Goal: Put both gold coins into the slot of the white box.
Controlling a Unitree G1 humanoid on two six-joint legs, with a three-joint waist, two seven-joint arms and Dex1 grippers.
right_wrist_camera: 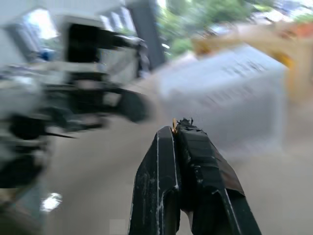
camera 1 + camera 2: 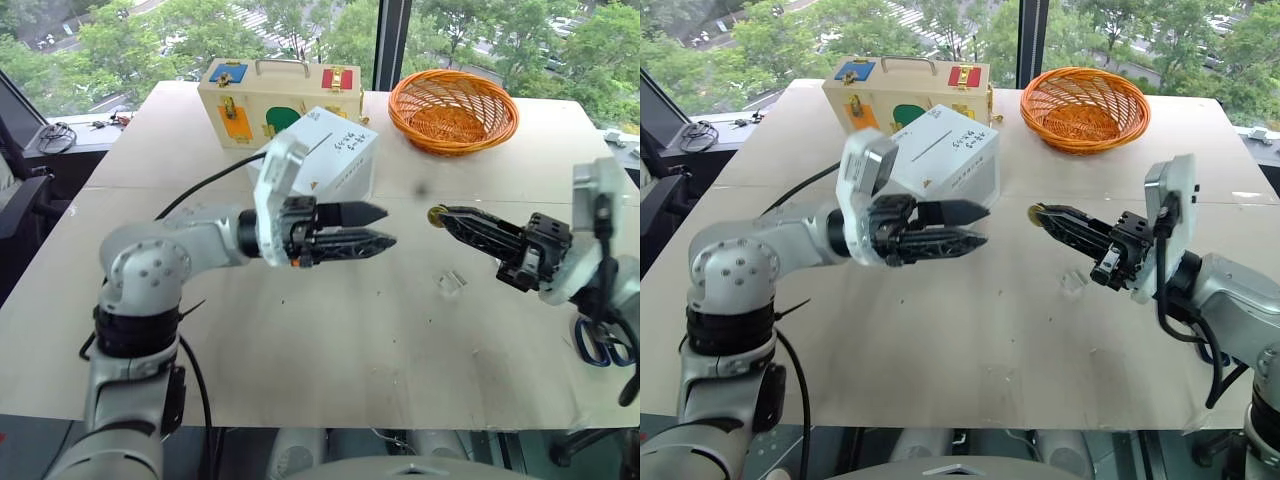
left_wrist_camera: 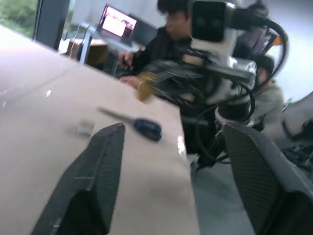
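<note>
Gold coin (image 2: 436,214) sits pinched at the tip of the right pincer (image 2: 447,217), raised over the worktop (image 2: 330,340), with the white box (image 2: 335,160) up and to its left, slot upward, nearer the part-open, empty left pincer (image 2: 375,227)

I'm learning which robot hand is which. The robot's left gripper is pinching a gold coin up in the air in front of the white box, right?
Not quite. The right gripper is the one pinching the gold coin, shut on it above the table. The left gripper holds nothing, its fingers apart. The left eye view shows this. The rest is right: the coin is up in the air in front of the white box.
</note>
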